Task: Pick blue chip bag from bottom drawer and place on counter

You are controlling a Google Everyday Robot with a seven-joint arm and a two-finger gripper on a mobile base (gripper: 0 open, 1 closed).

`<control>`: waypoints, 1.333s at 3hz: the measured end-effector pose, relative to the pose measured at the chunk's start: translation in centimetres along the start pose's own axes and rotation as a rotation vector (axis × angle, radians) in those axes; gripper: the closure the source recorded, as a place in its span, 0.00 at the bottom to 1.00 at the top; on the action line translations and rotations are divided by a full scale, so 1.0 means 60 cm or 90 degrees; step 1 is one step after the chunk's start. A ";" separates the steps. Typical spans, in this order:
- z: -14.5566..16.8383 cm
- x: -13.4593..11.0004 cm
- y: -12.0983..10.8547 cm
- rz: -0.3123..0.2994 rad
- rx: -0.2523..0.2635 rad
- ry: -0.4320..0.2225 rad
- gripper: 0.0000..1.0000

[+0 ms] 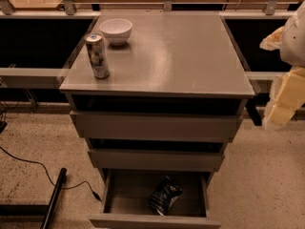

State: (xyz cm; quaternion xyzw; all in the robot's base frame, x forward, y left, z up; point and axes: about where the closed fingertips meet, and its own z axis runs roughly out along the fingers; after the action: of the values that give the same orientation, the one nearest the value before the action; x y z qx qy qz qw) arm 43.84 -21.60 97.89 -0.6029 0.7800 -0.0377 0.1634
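Blue chip bag (164, 200) lies in bottom drawer (127, 194), under counter (181, 51).
Gripper (281, 101) right of counter, partly cropped; open or closed, cannot tell.

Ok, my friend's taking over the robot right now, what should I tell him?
The gripper is up at the right edge, beside the counter, far from the drawers.
The blue chip bag lies in the open bottom drawer.
On the counter: a can and a white bowl, back left.
Done: drawer open. Left: grab the bag, put it on the counter.
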 end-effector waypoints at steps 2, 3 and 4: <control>0.042 -0.019 0.022 -0.010 -0.034 -0.016 0.00; 0.053 -0.080 0.097 -0.042 -0.029 -0.068 0.00; 0.052 -0.160 0.159 -0.095 0.007 -0.089 0.00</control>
State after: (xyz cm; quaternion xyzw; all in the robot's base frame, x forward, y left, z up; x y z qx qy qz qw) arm 37.99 -9.45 94.52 -0.6594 0.7194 -0.0120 0.2177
